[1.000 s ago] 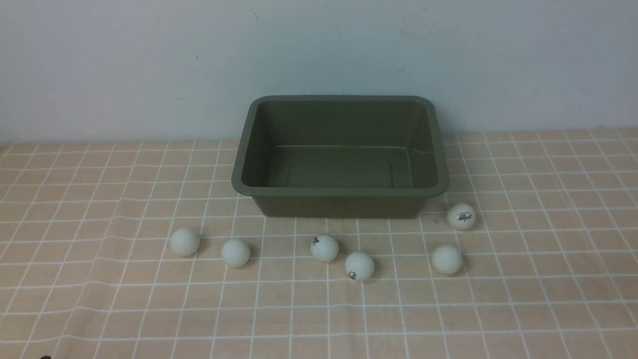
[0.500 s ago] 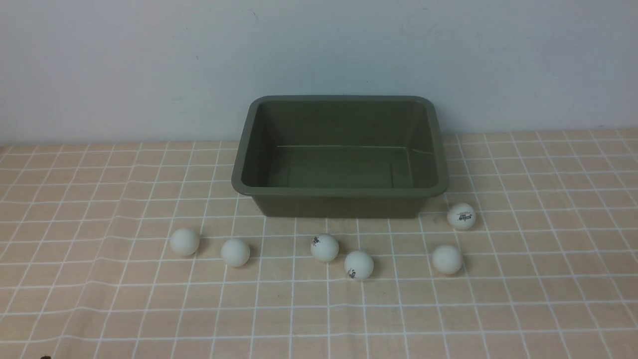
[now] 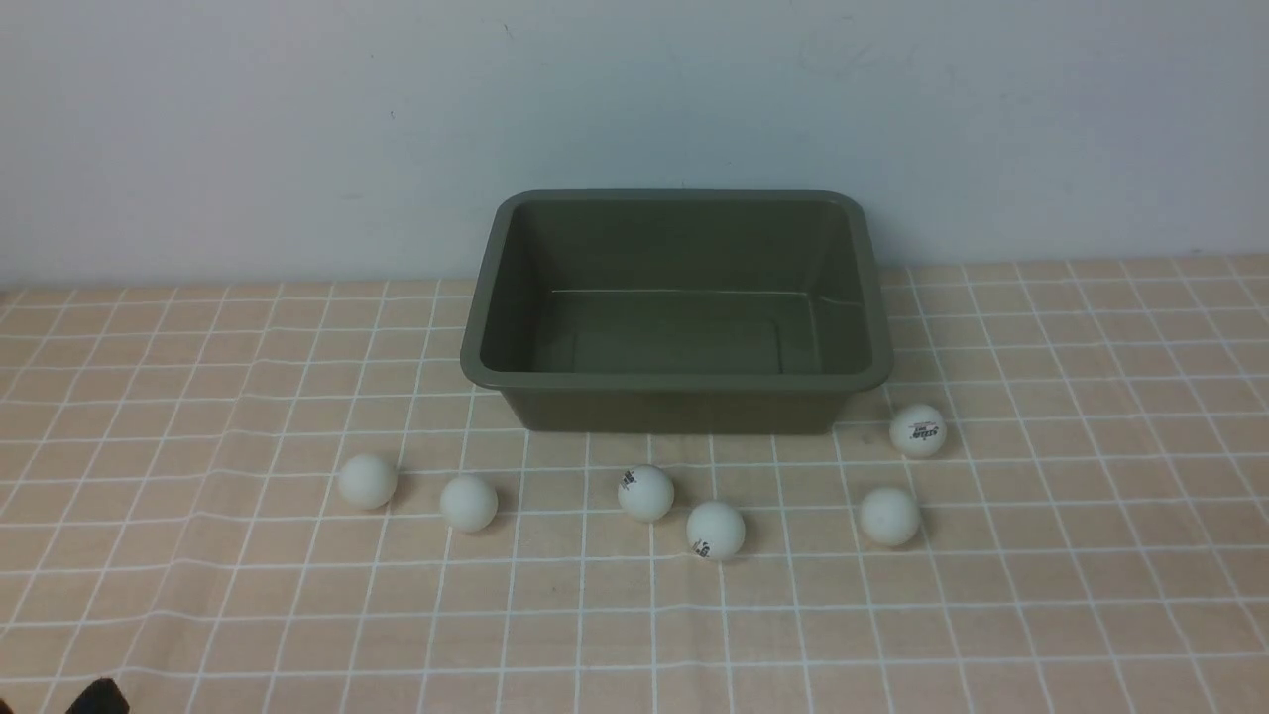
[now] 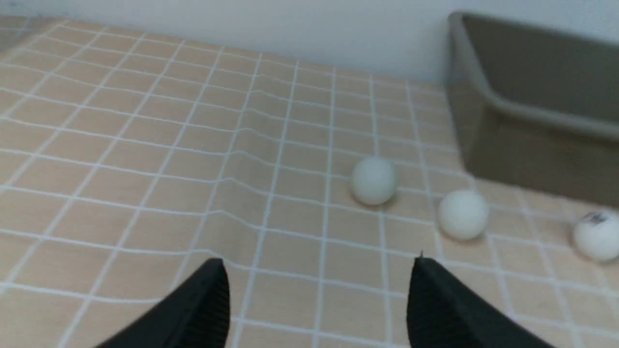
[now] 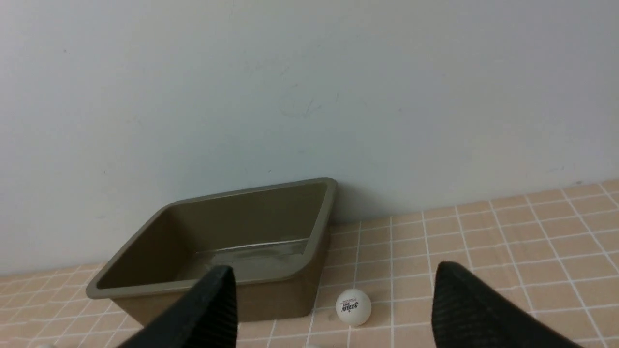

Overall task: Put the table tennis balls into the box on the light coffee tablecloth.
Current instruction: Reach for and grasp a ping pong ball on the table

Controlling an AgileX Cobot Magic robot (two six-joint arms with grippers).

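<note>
Several white table tennis balls lie on the light coffee tablecloth (image 3: pixel 1091 595) in front of the empty olive-green box (image 3: pixel 674 382). From left to right they are one ball (image 3: pixel 367 481), a second (image 3: pixel 468 502), a third with a mark (image 3: pixel 645 493), a fourth (image 3: pixel 715 530), a fifth (image 3: pixel 889 516) and a sixth with print (image 3: pixel 917 430). My left gripper (image 4: pixel 317 262) is open and empty, short of the two leftmost balls (image 4: pixel 373 180) (image 4: pixel 463 214). My right gripper (image 5: pixel 333 268) is open and empty, facing the box (image 5: pixel 261 217) and the printed ball (image 5: pixel 353 307).
A pale wall (image 3: pixel 297 149) stands right behind the box. The cloth has slight wrinkles on the left side (image 4: pixel 232 145). A dark tip of my left gripper shows at the front view's lower left corner (image 3: pixel 99 697).
A dark tip of the left gripper has come up into the lower left corner of the front view. The balls and the box have not moved.
</note>
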